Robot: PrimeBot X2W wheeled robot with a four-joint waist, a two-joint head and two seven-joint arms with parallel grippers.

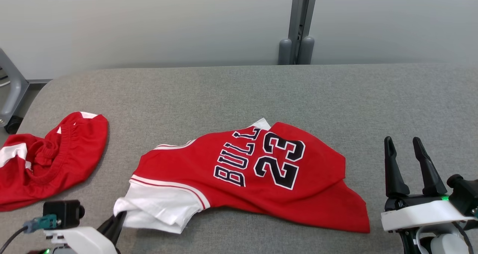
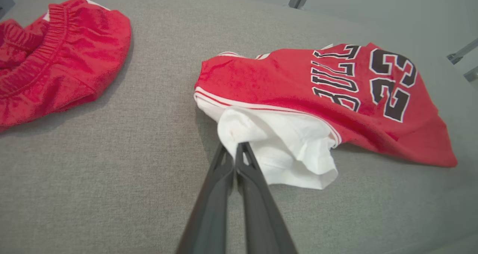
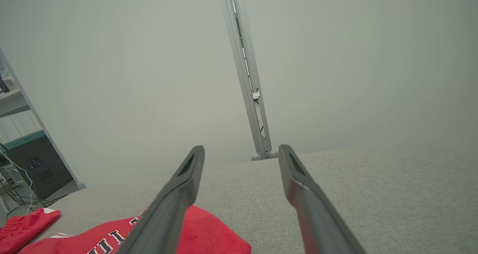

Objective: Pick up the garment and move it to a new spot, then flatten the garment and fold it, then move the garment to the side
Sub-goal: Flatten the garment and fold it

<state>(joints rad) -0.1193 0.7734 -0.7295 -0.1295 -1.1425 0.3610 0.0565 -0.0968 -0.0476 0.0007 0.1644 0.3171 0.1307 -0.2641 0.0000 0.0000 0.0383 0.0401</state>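
Bulls jersey [image 1: 269, 172]: we've got it rumpled on the worktop [image 1: 224, 93], about centre
left gripper [image 2: 234, 145]: pressed together, pinching the white sleeve [image 2: 283, 149]
right gripper [image 1: 403, 140]: spread wide, apart from the jersey's right end

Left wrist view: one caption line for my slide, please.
Left gripper shut on white sleeve of the red jersey; red shorts lie apart on grey table.

red jersey [image 1: 261, 168] lettered "BULL", numbered "23" in black

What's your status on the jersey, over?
Left end effector shut on jersey, at white sleeve. Right end effector open, idle. Jersey rumpled, unfolded. Red shorts lie apart, left.
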